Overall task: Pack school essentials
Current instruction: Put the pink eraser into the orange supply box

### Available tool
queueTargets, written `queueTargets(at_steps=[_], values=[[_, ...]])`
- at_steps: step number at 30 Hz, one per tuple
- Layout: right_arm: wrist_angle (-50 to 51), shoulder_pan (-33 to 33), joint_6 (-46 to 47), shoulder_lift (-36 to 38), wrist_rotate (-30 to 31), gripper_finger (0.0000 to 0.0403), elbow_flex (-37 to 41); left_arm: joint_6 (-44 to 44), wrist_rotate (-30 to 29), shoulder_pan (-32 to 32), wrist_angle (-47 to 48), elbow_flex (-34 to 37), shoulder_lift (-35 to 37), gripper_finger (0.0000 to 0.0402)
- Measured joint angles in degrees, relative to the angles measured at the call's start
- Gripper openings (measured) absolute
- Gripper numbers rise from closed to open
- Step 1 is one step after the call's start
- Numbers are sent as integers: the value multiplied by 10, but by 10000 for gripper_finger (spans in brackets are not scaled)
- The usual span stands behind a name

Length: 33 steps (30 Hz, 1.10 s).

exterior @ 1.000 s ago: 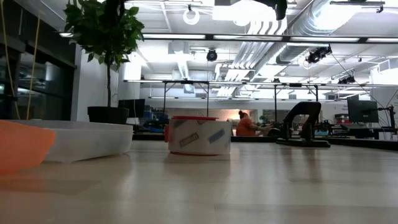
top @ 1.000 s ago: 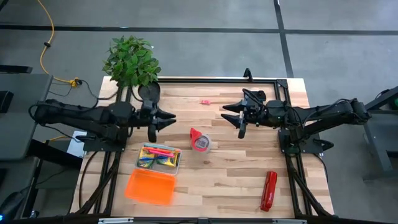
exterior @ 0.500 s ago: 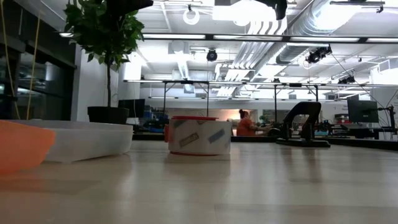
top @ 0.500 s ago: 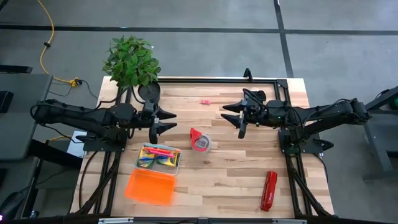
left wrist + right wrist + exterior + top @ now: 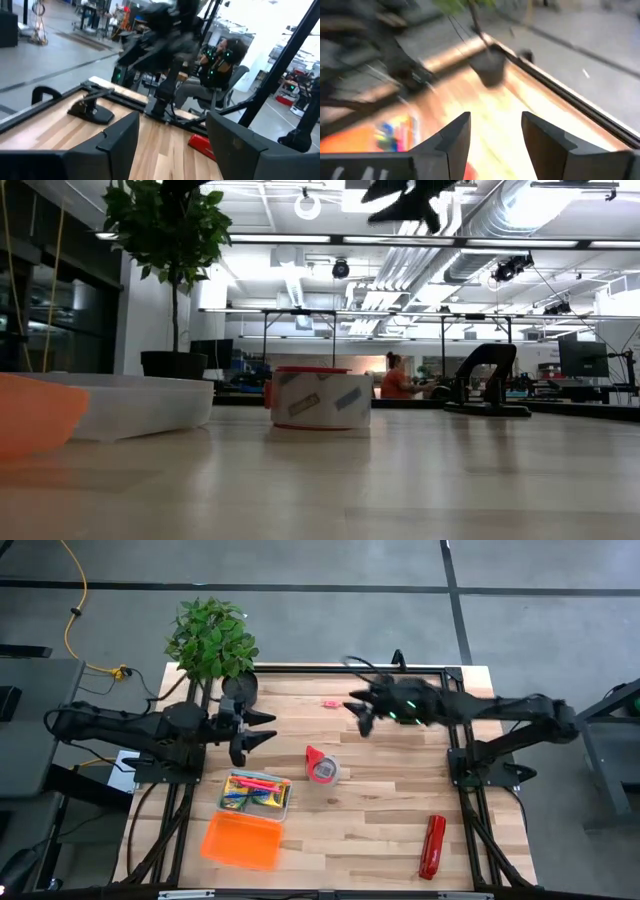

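Because the tiny pink piece (image 5: 329,703) looks light and stiff, the spread right gripper (image 5: 362,712) should pinch its middle; the left gripper (image 5: 252,733) is spread too.

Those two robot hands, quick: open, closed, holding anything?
Left hand: open, holding nothing, above the table near the plant.
Right hand: open, holding nothing, above the table's far side.

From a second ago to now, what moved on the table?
The right gripper swung toward the far edge and the left side, nearer the tiny pink piece, open and empty. The left gripper pulled back a little toward its own side, also open. Nothing was taken or let go. The clear box with the markers, the orange lid, the tape roll and the stapler stayed put.
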State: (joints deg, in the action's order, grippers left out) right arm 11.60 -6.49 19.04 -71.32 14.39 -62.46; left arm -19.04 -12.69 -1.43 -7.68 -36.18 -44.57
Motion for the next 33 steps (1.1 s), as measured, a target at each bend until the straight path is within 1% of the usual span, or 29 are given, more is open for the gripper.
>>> queueTargets(at_steps=[4,8,11,16,21,26,28,29,31,33], values=[[129,-81,5,-107,-74,167,-101,11,-2,0,0,0,16,220],[220,-144,11,-224,-144,167,-171,17,-8,0,0,0,24,220],[247,-174,-14,-302,-149,167,-210,17,-12,0,1,0,24,220],[259,-206,2,-409,-150,167,-265,17,-12,0,1,0,24,220],[288,-217,4,-484,-165,167,-320,17,-12,0,1,0,24,220],[311,-218,19,-529,-166,164,-369,12,-17,0,1,0,24,220],[320,-218,19,-543,-166,150,-383,12,-17,0,1,0,24,220],[323,-218,20,-549,-166,136,-389,12,-17,0,1,0,24,220],[333,-218,31,-561,-167,92,-396,12,-20,0,1,0,24,220],[337,-220,39,-570,-170,33,-396,12,-21,0,1,0,24,220]])
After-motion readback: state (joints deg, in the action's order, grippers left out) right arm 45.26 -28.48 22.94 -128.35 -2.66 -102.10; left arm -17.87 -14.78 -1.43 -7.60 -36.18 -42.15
